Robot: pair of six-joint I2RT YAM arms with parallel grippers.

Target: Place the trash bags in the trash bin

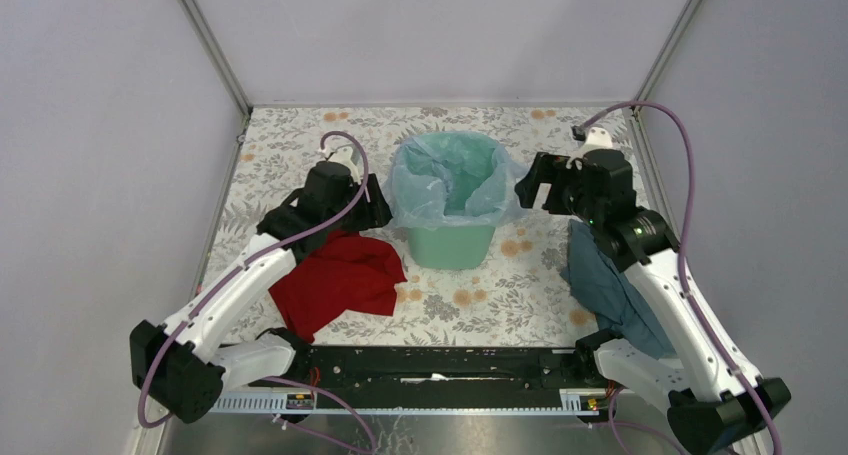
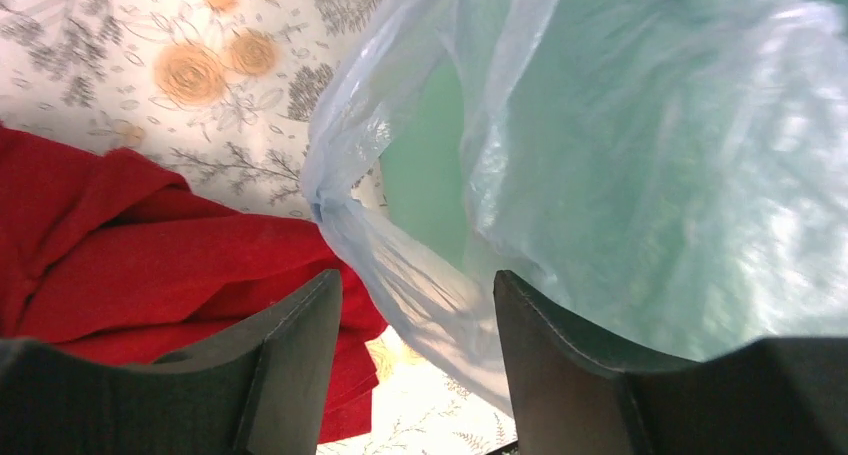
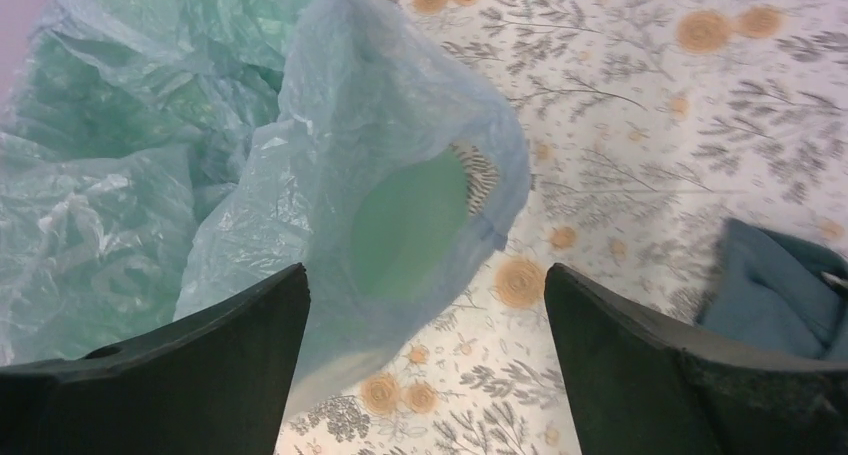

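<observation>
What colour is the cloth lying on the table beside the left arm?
The cloth is plain red, with no pattern; the top external view shows it best.

Both arms (image 1: 235, 285) wear white shells, black joints and looping purple cables (image 1: 343, 134); left gripper (image 2: 415, 275) and right gripper (image 3: 425, 270) are matte black.

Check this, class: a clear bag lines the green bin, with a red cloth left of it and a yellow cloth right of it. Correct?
One slip: the right-hand cloth is teal-blue, not yellow; the top external view shows it. The clear bag does line the trash bin, and the red cloth lies left of it.
</observation>
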